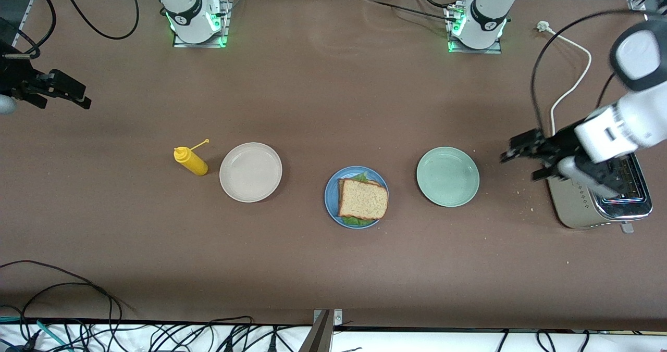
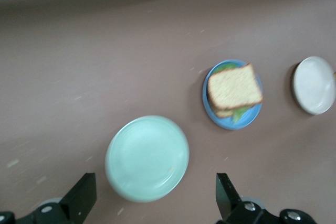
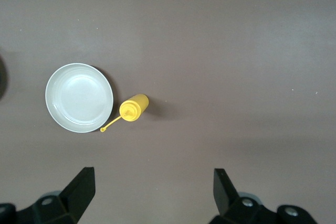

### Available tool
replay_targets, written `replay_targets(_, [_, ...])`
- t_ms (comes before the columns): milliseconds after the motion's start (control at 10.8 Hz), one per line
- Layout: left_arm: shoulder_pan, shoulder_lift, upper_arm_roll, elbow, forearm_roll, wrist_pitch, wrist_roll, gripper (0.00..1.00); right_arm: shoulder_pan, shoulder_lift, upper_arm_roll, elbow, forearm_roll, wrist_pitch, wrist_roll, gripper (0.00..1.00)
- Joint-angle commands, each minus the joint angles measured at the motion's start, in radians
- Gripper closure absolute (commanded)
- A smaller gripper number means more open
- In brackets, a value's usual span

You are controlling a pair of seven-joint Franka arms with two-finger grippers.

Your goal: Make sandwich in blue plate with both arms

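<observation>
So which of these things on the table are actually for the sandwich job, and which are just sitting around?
For the job:
- sandwich
- blue plate
- left gripper, open
- right gripper, open

Just lying about:
- white plate
- mint-green plate
- yellow squeeze bottle
- toaster

Brown table [image 1: 312,107] with three plates (blue plate [image 1: 331,202] midmost), mustard bottle [image 1: 190,161], toaster [image 1: 599,206]

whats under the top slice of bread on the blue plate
Under the top slice a green lettuce leaf pokes out, with a second slice's edge below, on the blue plate. Anything else inside is covered.
</observation>
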Motion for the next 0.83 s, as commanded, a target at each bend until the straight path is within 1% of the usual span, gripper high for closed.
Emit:
replay_targets(0, [-0.006, -0.162, 0.013, -0.055, 0.236, -0.101, 0.009, 0.0, -0.009, 0.0, 0.005, 0.012, 0.017, -0.012, -0.006, 0.0])
replay_targets(185, [-0.004, -0.207, 0.013, 0.006, 0.35, -0.242, 0.004, 0.0, -0.009, 0.0, 0.005, 0.012, 0.017, -0.012, -0.006, 0.0])
replay_targets(369, [-0.003, -0.207, 0.012, 0.1, 0.415, -0.38, -0.035, 0.0, -0.009, 0.0, 0.005, 0.014, 0.017, -0.012, -0.006, 0.0])
replay_targets(554, [-0.004, -0.207, 0.006, 0.158, 0.458, -0.465, -0.147, 0.0, -0.009, 0.0, 0.005, 0.012, 0.017, -0.012, -0.006, 0.0])
replay_targets(739, [-0.003, -0.205, 0.001, 0.166, 0.458, -0.516, -0.242, 0.0, -0.009, 0.0, 0.005, 0.014, 0.016, -0.012, -0.004, 0.0])
